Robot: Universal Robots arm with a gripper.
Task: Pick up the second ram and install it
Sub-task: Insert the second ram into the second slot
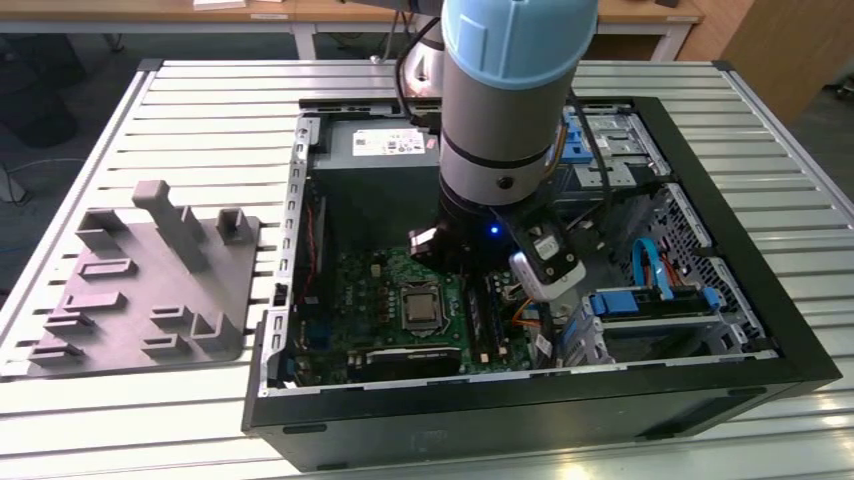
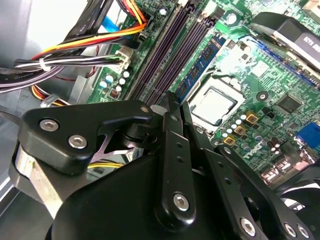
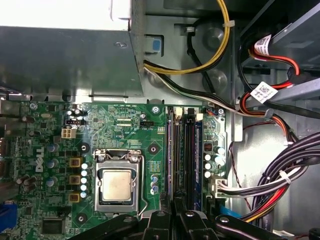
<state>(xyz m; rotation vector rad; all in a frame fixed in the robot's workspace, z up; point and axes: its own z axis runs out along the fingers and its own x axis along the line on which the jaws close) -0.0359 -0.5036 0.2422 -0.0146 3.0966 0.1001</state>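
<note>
My gripper [image 1: 458, 258] is down inside the open computer case, over the right side of the green board [image 1: 380, 290] as the exterior view shows it. In both wrist views its black fingers [image 2: 172, 107] are pressed together and shut on the near end of the second ram [image 2: 200, 65], a thin dark stick with blue labels. The ram [image 3: 192, 160] lies along the row of long dark slots [image 3: 172, 155], between the processor socket [image 3: 117, 185] and the cable bundle. I cannot tell whether it is seated in a slot or just above one.
The power-supply box [image 1: 380, 145] fills the case's far end. Bundles of coloured cables [image 3: 280, 190] run close beside the slots. Drive bays with blue clips [image 1: 654, 300] sit at the exterior view's right. A grey parts fixture [image 1: 147, 280] lies on the table outside the case.
</note>
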